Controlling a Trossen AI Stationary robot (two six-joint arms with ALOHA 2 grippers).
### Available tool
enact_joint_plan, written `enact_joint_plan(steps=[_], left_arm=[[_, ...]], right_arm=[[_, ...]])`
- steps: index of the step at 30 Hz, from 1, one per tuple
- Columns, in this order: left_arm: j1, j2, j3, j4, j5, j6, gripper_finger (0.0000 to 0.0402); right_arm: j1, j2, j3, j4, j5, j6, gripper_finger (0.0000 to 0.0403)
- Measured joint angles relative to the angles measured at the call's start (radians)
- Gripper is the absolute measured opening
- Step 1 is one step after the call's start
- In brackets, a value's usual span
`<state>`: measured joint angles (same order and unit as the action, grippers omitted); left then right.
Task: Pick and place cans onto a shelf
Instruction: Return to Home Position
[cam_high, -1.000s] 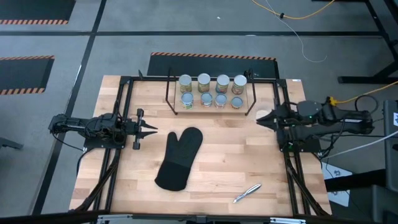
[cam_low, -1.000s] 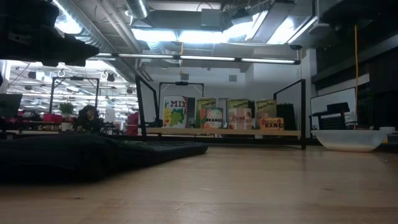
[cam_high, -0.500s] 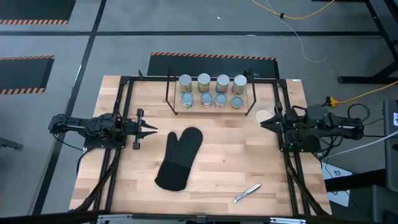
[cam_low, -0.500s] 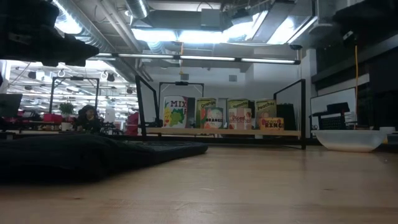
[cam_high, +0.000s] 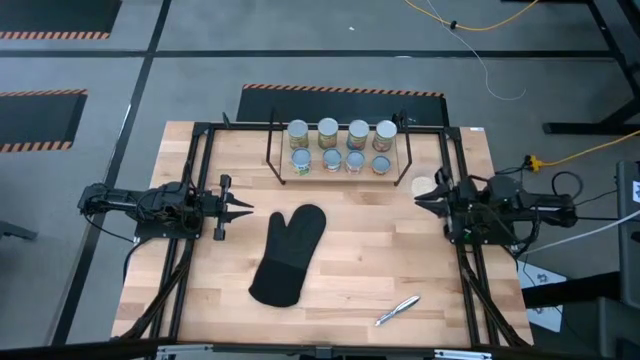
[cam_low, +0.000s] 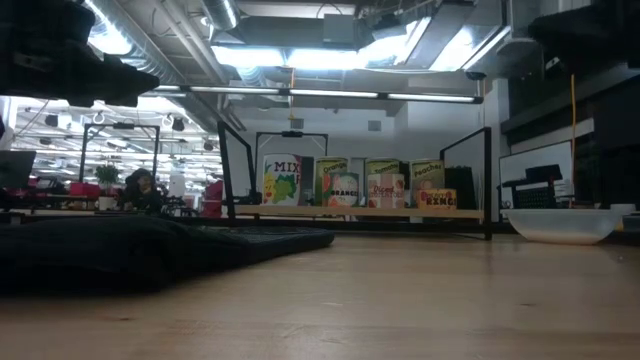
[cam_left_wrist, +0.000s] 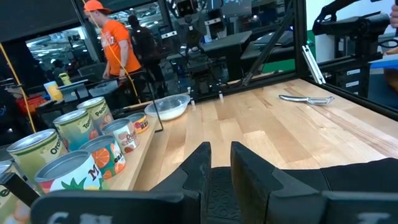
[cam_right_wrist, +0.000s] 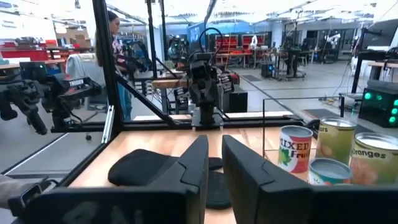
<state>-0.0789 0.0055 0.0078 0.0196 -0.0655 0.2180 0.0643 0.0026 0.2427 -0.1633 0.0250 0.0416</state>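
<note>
Several cans (cam_high: 340, 145) stand upright in two rows on the shelf (cam_high: 345, 179) at the table's far middle; they also show in the low view (cam_low: 345, 183), the left wrist view (cam_left_wrist: 81, 149) and the right wrist view (cam_right_wrist: 323, 155). My left gripper (cam_high: 245, 209) rests level at the table's left side, slightly open, its fingers (cam_left_wrist: 205, 165) nearly together with nothing between them. My right gripper (cam_high: 420, 197) sits level at the right side, slightly open and holding nothing (cam_right_wrist: 214, 155). Both grippers are well clear of the cans.
A black oven mitt (cam_high: 290, 255) lies flat in the table's middle, between the two grippers. A silvery pen-like item (cam_high: 397, 310) lies near the front edge. A white bowl (cam_high: 427, 185) stands just beyond my right gripper. A black frame (cam_high: 200, 130) rims the table. People show in the room beyond.
My right gripper has turned to level, hardly shifting from its place beside the white bowl. The cans, the mitt and my left arm have kept still.
</note>
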Motion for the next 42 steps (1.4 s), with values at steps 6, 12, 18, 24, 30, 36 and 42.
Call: enact_joint_plan(steps=[6, 12, 18, 24, 30, 36, 42], left_arm=[[0.0, 0.0, 0.0, 0.0, 0.0, 0.0, 0.0055], [0.0, 0.0, 0.0, 0.0, 0.0, 0.0, 0.0055], [0.0, 0.0, 0.0, 0.0, 0.0, 0.0, 0.0055], [0.0, 0.001, 0.0, 0.0, 0.0, 0.0, 0.0055], [0.0, 0.001, 0.0, 0.0, 0.0, 0.0, 0.0055], [0.0, 0.001, 0.0, 0.0, 0.0, 0.0, 0.0055], [0.0, 0.001, 0.0, 0.0, 0.0, 0.0, 0.0055]], right_arm=[[0.0, -0.001, -0.093, 0.128, 0.003, -0.047, 0.0052], [-0.007, 0.0, -0.193, 0.281, 0.064, -0.079, 0.0052], [-0.055, 0.001, -0.236, 0.331, 0.087, -0.082, 0.0052], [-0.116, 0.001, -0.236, 0.327, 0.087, -0.155, 0.0052], [-0.151, 0.001, -0.236, 0.235, 0.039, -0.125, 0.0052], [-0.159, 0.003, -0.235, 0.188, -0.052, -0.078, 0.0052], [-0.159, 0.003, -0.235, 0.186, -0.053, -0.073, 0.0052]])
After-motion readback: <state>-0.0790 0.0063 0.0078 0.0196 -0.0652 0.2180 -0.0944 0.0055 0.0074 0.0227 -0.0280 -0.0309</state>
